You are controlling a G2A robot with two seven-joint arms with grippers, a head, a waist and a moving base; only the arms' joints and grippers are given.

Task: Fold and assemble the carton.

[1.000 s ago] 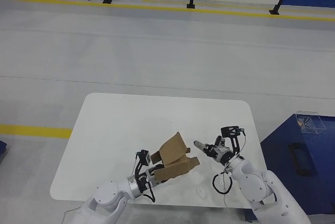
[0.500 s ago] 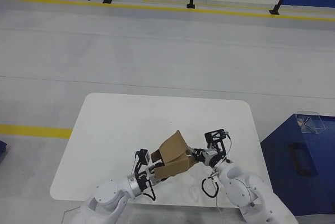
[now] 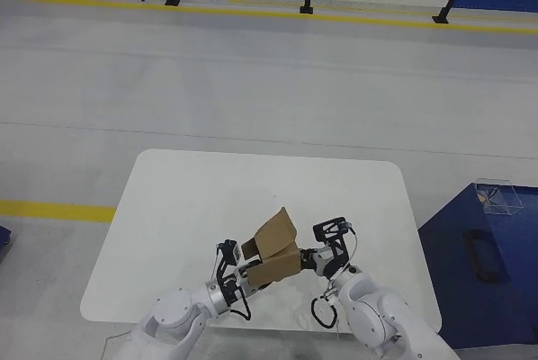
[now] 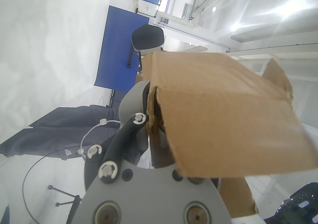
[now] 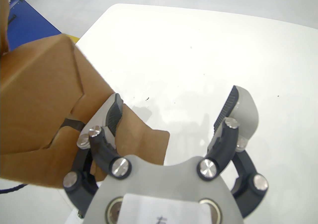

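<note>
A white table with rounded corners is set on a pale floor marked with yellow lines. A few small dark specks are scattered over its top. The carton is seen over the near edge; contact with the tabletop cannot be told.

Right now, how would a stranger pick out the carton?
Find the white table, then its robot-side edge, between the left gripper and right gripper. The carton is brown cardboard, half folded, one flap raised: the only brown thing there.
</note>
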